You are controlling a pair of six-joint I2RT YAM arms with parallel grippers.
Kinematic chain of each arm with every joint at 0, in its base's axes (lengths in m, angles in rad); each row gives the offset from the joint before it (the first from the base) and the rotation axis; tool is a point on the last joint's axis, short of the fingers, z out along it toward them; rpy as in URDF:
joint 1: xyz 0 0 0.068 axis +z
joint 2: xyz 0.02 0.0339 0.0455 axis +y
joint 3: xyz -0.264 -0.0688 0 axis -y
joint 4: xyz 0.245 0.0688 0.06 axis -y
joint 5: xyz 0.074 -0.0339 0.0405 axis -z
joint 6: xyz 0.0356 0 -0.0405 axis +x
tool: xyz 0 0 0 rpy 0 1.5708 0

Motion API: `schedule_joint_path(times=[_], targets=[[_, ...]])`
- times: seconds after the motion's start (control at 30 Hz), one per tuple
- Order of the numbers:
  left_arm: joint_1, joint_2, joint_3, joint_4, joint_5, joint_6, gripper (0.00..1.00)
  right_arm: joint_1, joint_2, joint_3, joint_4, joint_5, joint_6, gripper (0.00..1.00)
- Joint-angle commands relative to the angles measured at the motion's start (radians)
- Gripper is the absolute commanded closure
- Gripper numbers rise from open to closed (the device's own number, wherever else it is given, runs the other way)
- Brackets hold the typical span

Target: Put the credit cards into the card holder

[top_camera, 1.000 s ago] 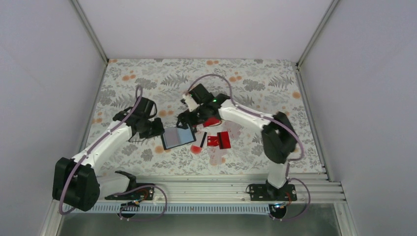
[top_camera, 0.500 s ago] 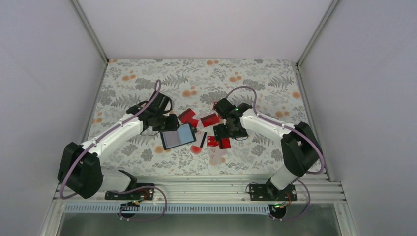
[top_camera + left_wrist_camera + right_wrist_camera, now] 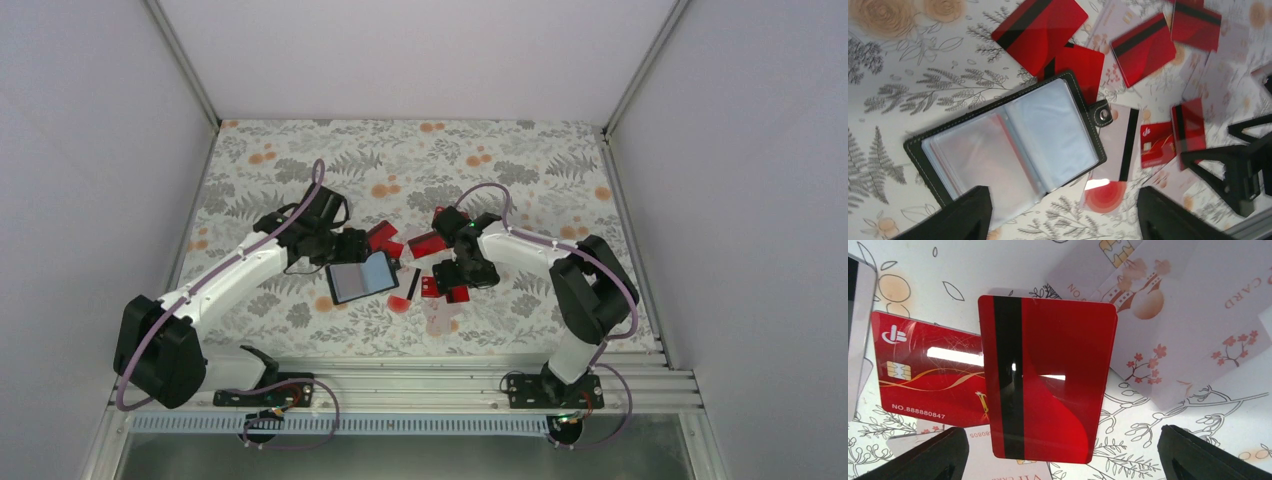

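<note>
**A:** Where is the card holder (image 3: 1008, 142)?

**B:** Spread open and flat, clear sleeves up, under the left gripper (image 3: 1062, 194). Its jaws are apart and empty, probably poised to steady the holder.

**A:** And the credit cards (image 3: 1143, 47)?

**B:** Loose on the table (image 3: 300, 160), from the holder's twelve to three o'clock. Whether any is sleeved, I cannot tell.

**A:** The right gripper (image 3: 1063, 432)?

**B:** Jaws wide, holding nothing, straddling a striped red card (image 3: 1048, 385). It overlaps a chip card (image 3: 923, 380) at its nine o'clock, so being on top makes it the likely easiest pick.
</note>
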Motion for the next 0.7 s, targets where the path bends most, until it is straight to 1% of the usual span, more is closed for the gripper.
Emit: schedule_joint_path(times=[0.0, 0.07, 0.17, 0.3, 0.33, 0.67], targets=[[-0.005, -0.039, 0.022, -0.015, -0.019, 0.015, 0.18, -0.012, 0.013, -0.009, 0.034, -0.011, -0.015, 0.05], [-0.005, -0.045, 0.024, -0.018, -0.023, 0.015, 0.1, -0.014, 0.015, -0.016, 0.046, -0.025, -0.018, 0.07], [-0.004, -0.048, 0.024, -0.02, -0.026, 0.013, 0.05, -0.014, 0.015, -0.027, 0.058, -0.04, -0.021, 0.09], [-0.004, -0.039, 0.028, -0.024, -0.026, 0.006, 0.04, -0.016, 0.024, -0.039, 0.071, -0.053, -0.023, 0.09], [-0.004, -0.037, 0.029, -0.023, -0.026, 0.005, 0.05, -0.016, 0.025, -0.042, 0.074, -0.056, -0.023, 0.12], [-0.004, -0.034, 0.015, -0.022, -0.027, -0.005, 0.05, -0.017, 0.054, -0.068, 0.106, -0.07, -0.022, 0.24]])
